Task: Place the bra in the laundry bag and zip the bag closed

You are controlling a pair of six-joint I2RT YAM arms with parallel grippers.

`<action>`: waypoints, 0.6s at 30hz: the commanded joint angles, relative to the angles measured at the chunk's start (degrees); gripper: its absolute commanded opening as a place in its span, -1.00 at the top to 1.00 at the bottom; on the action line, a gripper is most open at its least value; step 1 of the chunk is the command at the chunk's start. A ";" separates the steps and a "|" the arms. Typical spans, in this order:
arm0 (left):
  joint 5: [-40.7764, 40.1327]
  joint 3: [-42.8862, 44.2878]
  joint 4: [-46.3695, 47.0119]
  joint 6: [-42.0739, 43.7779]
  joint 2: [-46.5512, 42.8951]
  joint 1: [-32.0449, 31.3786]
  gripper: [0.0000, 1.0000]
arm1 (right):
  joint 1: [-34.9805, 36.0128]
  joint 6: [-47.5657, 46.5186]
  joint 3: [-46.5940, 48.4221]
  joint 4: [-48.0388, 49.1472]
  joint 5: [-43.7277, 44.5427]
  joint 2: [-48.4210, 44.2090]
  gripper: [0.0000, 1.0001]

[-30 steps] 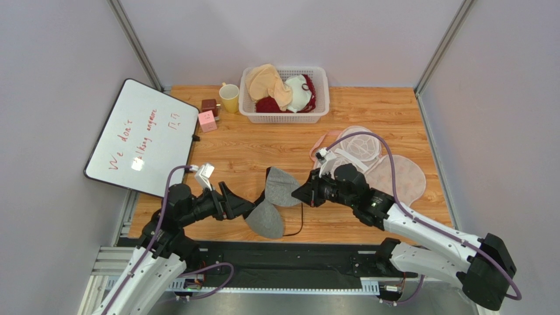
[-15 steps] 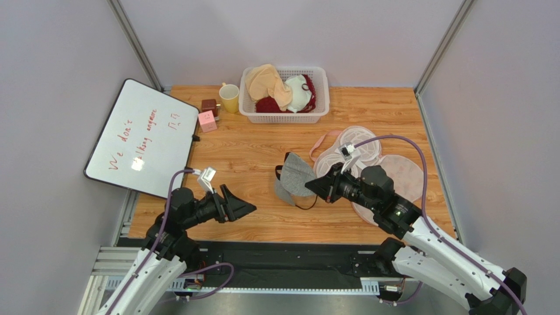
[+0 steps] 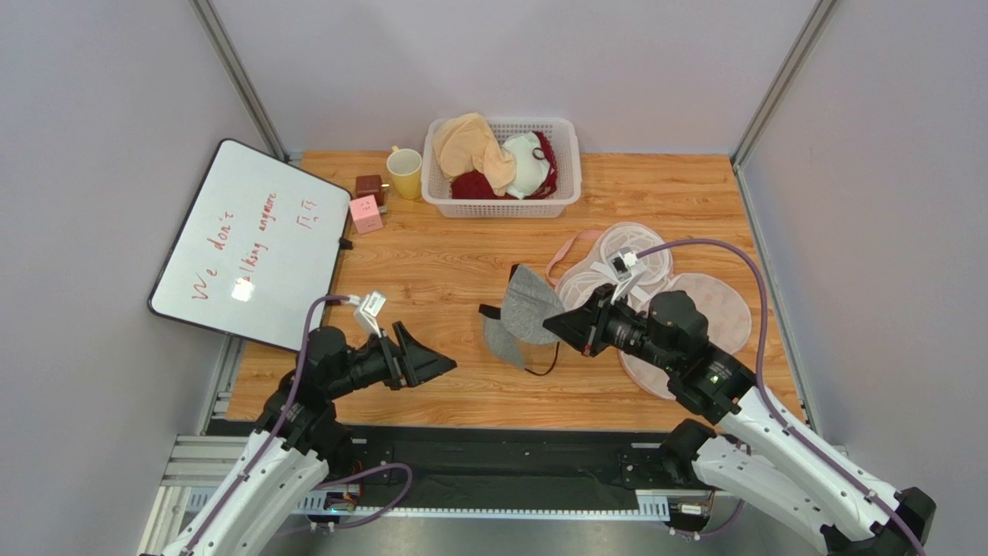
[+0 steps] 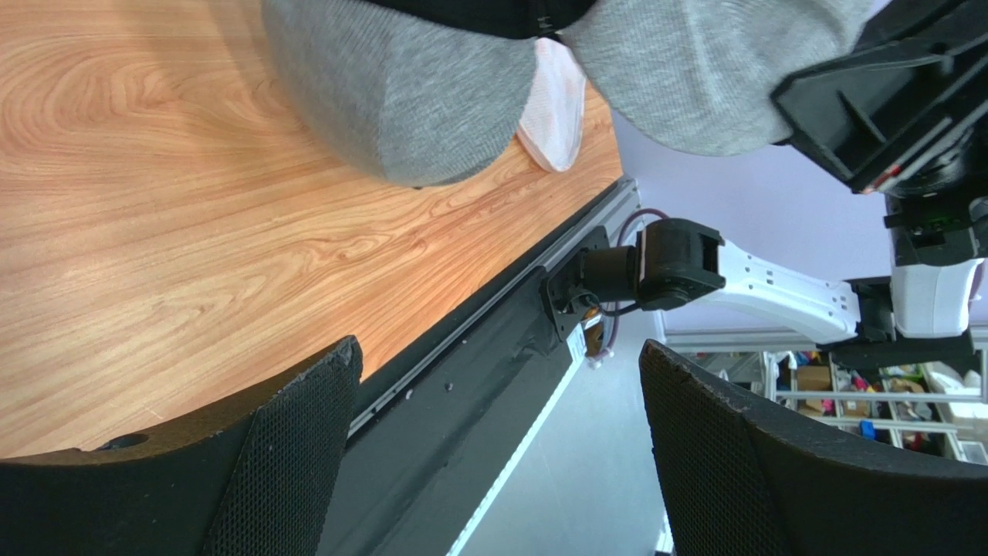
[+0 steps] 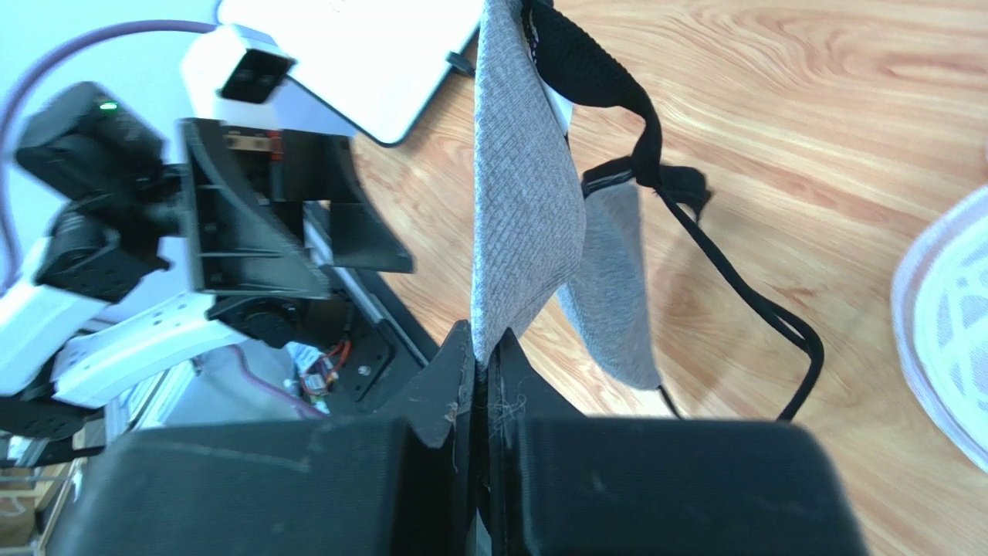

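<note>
Bra point(image 3: 528, 311): grey, at the middle of the top view, held up over the table point(image 3: 441, 261). It is just left of the bag point(image 3: 713, 304) and outside it.
Bra, long axis: in the top view it runs from the upper cup, near frame centre, down and slightly left to the lower cup. The upper cup's narrow end points to the top of the frame.
Bra, right wrist view: the held cup point(image 5: 522, 197) shows edge-on, top to bottom of the frame. The second cup lies behind it, lower and to the right. Black straps loop off to the right over the wood.
Bra, lower cup: close to the wood. Whether it touches cannot be told.
Right gripper point(image 5: 481, 342): fingers pressed together on the lower edge of the held cup. It lies right of centre in the top view point(image 3: 552, 327), pointing left.
Left gripper point(image 4: 493, 371): fingers spread wide with nothing between them. It is well left of the bra in the top view point(image 3: 444, 366), pointing right. Its wrist view shows both grey cups along the top edge.
Bag: flat and opened out on the right half of the table, white mesh uppermost at its upper lobe.
Basket point(image 3: 502, 209): white, top centre, holding other garments.
Mug point(image 3: 405, 174): yellow, just left of the basket.
Whiteboard point(image 3: 249, 243): upper left, overhanging the table's left edge.
</note>
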 commanded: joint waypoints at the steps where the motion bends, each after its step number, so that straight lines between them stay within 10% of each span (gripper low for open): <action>1: 3.44 -0.34 10.03 -0.65 1.60 -0.26 -0.90 | -0.43 -0.17 5.13 1.07 -3.59 -2.64 1.00; 18: 14.89 3.00 47.17 4.78 1.78 -5.88 -0.99 | -0.43 9.85 23.24 -6.93 -18.53 -10.64 1.00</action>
